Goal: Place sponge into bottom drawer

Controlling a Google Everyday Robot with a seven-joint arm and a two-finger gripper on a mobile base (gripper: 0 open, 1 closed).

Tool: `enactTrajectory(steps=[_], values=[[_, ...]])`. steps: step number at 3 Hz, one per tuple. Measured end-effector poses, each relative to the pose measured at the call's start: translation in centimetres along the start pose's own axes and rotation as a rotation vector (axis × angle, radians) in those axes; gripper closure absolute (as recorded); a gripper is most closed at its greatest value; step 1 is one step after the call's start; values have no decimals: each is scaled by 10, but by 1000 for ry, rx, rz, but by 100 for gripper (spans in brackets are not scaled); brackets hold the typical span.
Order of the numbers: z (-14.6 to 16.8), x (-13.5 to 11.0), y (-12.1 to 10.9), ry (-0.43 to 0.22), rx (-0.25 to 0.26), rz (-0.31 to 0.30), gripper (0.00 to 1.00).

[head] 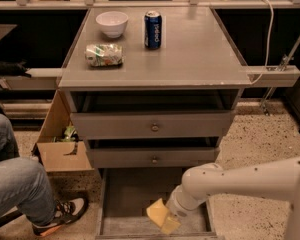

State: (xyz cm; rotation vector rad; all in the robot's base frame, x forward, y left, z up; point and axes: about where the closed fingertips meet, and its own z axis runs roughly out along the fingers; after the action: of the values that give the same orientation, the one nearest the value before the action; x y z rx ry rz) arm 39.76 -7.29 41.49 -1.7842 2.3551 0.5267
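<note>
- The sponge (pixel 162 215) is pale yellow and is held tilted, over the front right part of the bottom drawer (pixel 130 199), close to its front edge.
- The bottom drawer is pulled out and its grey floor is bare on the left side and toward the back.
- The gripper (pixel 174 212) is at the end of the white arm (pixel 250 180), which comes in from the right edge. It is low over the drawer and touches the right side of the sponge.
- The gripper grips the sponge.
- The two upper drawers (pixel 154 127) are each pulled out a little.
- On the cabinet top (pixel 200 49), a white bowl (pixel 112 23) is near the back left corner, a blue can (pixel 153 29) is beside it to the right, and a foil packet (pixel 104 54) lies near the left edge.
- A cardboard box (pixel 62 151) stands open on the floor at the left of the cabinet.
</note>
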Motion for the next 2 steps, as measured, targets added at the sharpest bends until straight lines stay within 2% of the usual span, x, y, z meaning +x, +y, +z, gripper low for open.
enactTrajectory(steps=[1, 2], values=[[64, -13, -21, -31, -16, 122, 100], [117, -21, -34, -83, -69, 211, 100]])
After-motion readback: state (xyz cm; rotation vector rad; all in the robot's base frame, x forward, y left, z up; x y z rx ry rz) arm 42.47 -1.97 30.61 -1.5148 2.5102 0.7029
